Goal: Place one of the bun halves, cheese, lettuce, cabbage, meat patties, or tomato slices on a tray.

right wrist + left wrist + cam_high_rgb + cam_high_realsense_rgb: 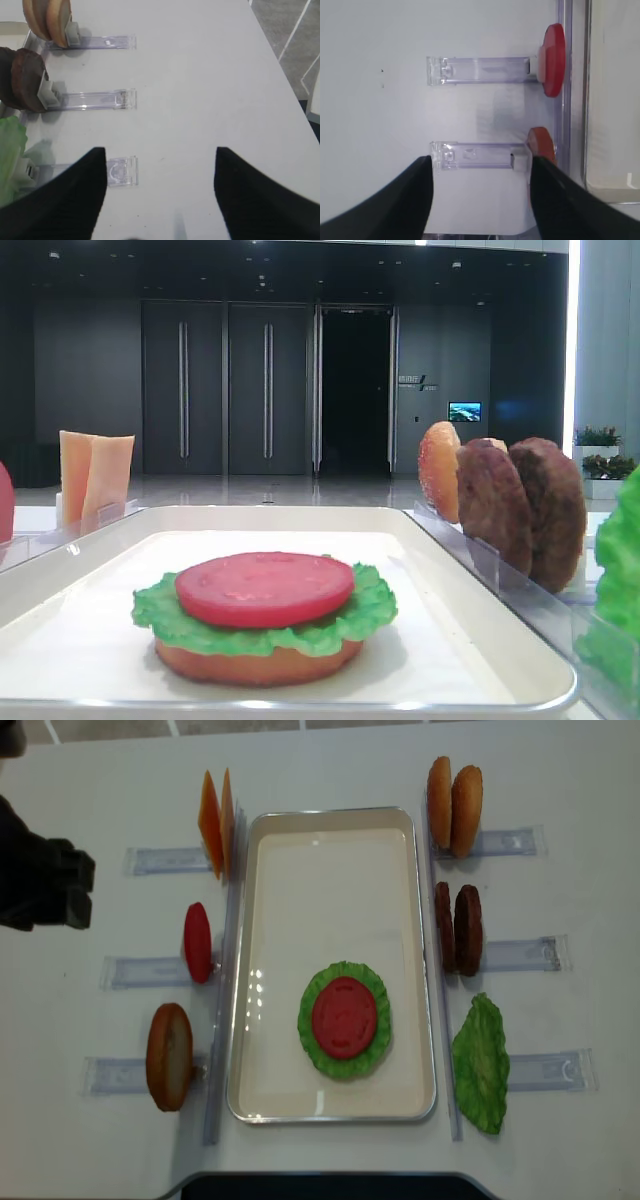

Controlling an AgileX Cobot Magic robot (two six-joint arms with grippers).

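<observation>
Your left gripper point(480, 200) and right gripper point(160, 195) both hang spread and empty over the table point(330, 770). Clear racks point(510, 955) of meat patties point(458, 928), bun halves point(453, 792), cheese point(216, 822) flank your tray point(255, 970).

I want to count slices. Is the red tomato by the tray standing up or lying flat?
Standing up. The tomato slice left of the tray sits on its edge in a clear rack; another tomato slice lies flat on the lettuce.
</observation>
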